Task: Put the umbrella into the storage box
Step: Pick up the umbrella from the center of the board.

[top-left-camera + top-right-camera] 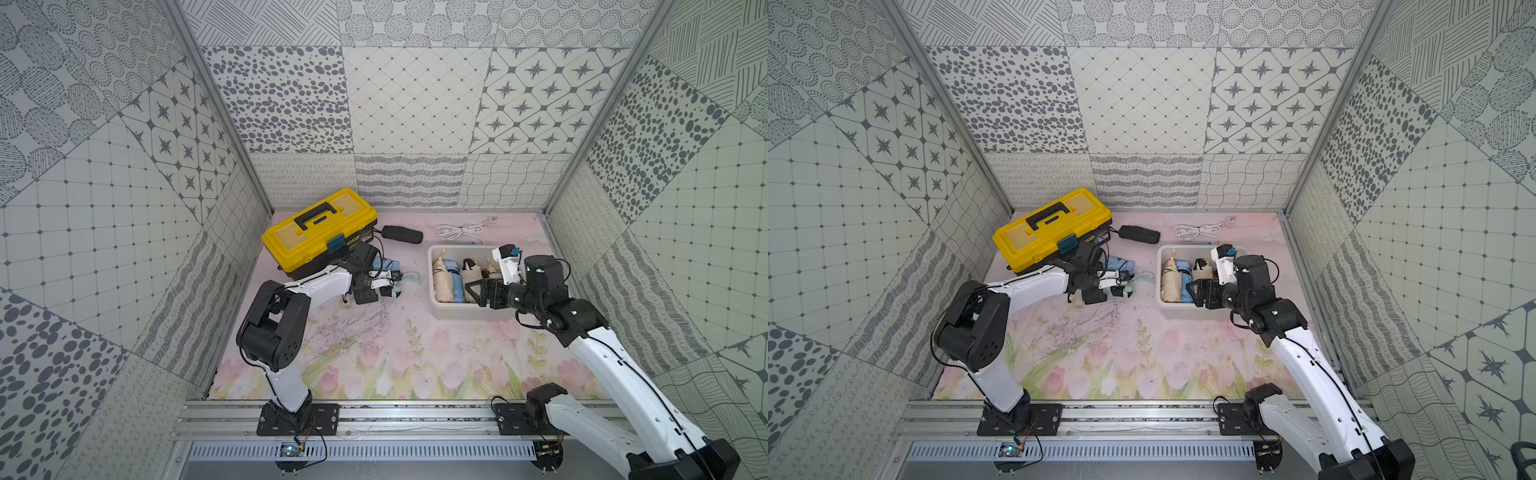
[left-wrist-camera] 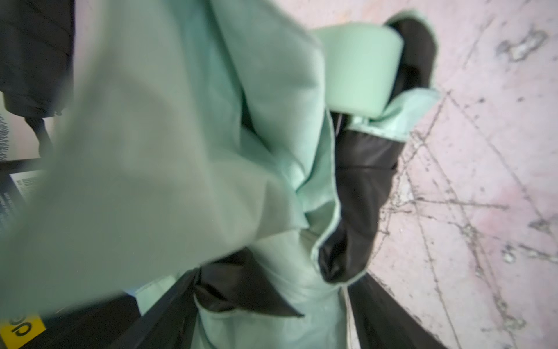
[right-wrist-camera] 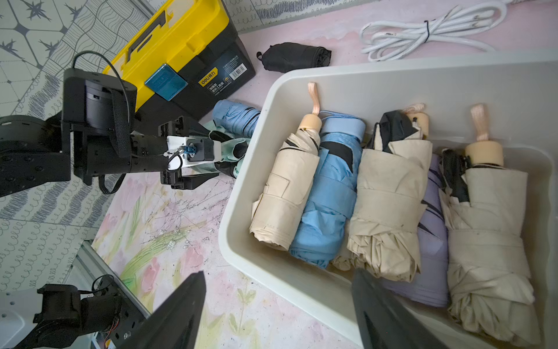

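Note:
A folded mint-green umbrella [image 2: 211,151] with a dark lining lies on the mat just in front of the yellow toolbox, and it shows in both top views [image 1: 397,287] [image 1: 1130,286]. My left gripper [image 2: 271,327] [image 1: 384,282] has a jaw on each side of it, and fabric fills the gap. How hard the jaws press does not show. The white storage box [image 1: 465,312] [image 3: 241,211] stands to the right and holds several folded umbrellas [image 3: 287,187]. My right gripper [image 3: 279,273] [image 1: 478,293] hangs open over the box's near rim, holding nothing.
A light-blue umbrella [image 3: 235,116] [image 1: 388,265] lies between the toolbox and the mint one. The yellow-lidded toolbox [image 1: 316,232] stands at the back left. A black pouch [image 1: 402,234] and a coiled white cable [image 1: 461,230] lie by the back wall.

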